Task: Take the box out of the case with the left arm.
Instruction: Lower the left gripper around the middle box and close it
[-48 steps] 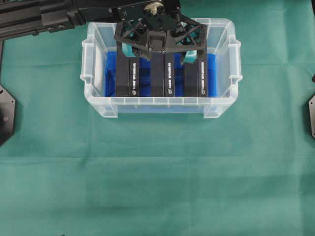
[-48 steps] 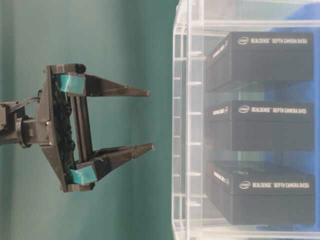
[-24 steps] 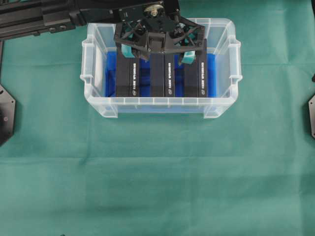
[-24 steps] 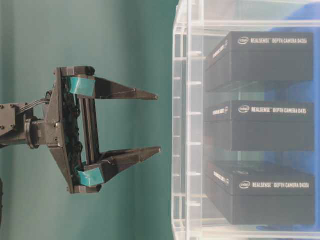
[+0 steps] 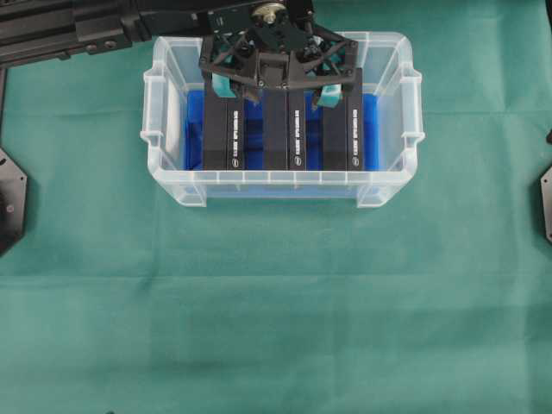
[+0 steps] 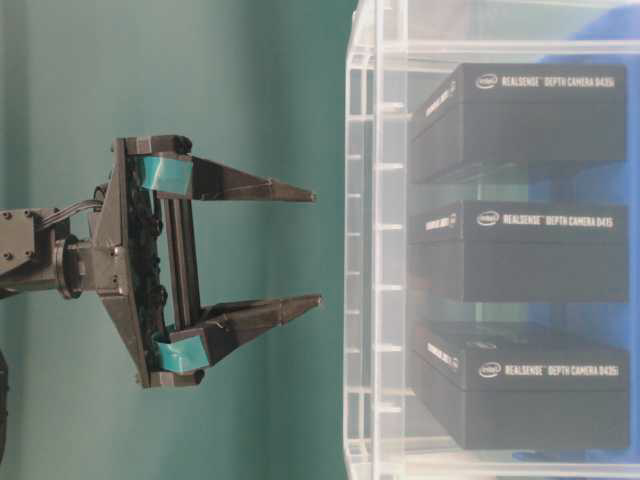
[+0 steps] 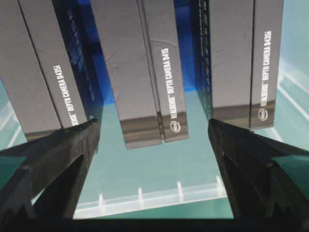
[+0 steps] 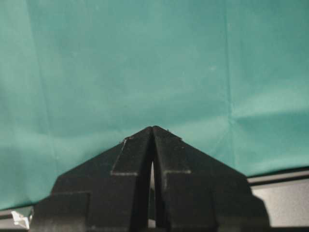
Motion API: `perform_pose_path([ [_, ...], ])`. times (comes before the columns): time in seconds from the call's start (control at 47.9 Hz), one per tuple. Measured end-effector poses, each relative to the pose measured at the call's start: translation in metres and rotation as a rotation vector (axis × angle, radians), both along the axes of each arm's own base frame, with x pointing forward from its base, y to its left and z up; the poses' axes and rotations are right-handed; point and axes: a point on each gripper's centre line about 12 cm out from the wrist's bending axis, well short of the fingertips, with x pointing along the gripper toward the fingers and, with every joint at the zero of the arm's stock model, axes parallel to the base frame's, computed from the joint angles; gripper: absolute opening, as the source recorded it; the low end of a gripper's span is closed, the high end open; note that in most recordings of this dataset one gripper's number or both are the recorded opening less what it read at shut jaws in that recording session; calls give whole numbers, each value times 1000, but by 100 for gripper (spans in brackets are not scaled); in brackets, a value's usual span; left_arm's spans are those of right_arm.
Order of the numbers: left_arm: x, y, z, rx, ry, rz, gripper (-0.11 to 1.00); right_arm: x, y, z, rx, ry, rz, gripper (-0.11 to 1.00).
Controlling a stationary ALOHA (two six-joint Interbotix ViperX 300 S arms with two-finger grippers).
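Observation:
The clear case [image 5: 282, 178] with a blue floor holds three black boxes side by side: left [image 5: 222, 142], middle [image 5: 285, 142] and right [image 5: 347, 142]. My left gripper [image 5: 276, 90] hangs over the back of the case, open wide with nothing between its fingers. In the table-level view the left gripper [image 6: 317, 247] has its tips just short of the case rim [image 6: 360, 250], in line with the middle box [image 6: 530, 250]. The left wrist view shows the fingers [image 7: 58, 159] straddling the middle box [image 7: 140, 87]. Over bare cloth, the right gripper [image 8: 152, 128] is shut and holds nothing.
Green cloth [image 5: 276, 302] covers the table around the case. The left arm [image 5: 69, 30] runs along the top left edge. Black mounts sit at the left edge [image 5: 9, 198] and the right edge [image 5: 545, 203].
The left gripper has moved a little closer to the case rim and slightly toward the back of the case, staying open. Boxes and case have not moved.

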Motion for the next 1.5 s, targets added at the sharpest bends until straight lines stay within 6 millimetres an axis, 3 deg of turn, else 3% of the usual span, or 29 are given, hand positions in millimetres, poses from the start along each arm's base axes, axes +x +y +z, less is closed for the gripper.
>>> perform_pose_path([
  [0.292, 4, 2, -10, -3, 12, 3, 97, 0, 0, 0, -1, 0, 0, 0],
  [0.897, 4, 6, -52, -5, 24, 42, 97, 0, 0, 0, -1, 2, 0, 0],
  [1.502, 4, 6, -68, -5, 11, 55, 97, 0, 0, 0, -2, 0, 1, 0],
])
